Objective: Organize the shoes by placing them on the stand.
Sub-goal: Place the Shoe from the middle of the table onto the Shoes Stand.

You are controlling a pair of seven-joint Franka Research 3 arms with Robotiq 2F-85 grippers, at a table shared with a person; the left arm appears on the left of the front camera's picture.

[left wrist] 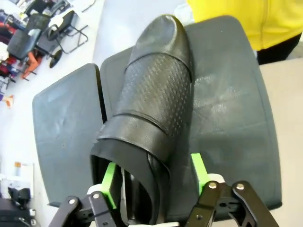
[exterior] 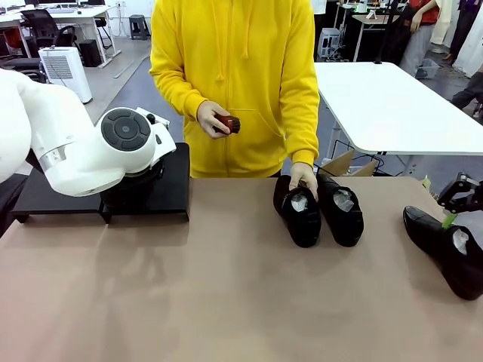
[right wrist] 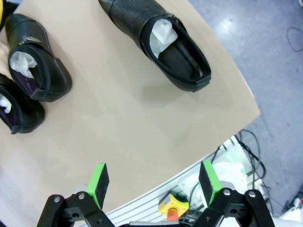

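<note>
Glossy black perforated shoe (left wrist: 156, 94) on stand (left wrist: 227, 118); left end effector (left wrist: 154, 176) apart astride heel; right end effector (right wrist: 154, 177) apart.

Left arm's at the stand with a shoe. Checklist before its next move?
1. Shoe down on stand: ok, the placed shoe lies along the stand.
2. Left gripper open: ok, pads look apart on either side of the heel.
3. Right gripper open and empty: ok.
4. Lone shoe by the right gripper free: ok.
5. Person clear of the middle pair: not ok, the person's hand rests on one.
</note>
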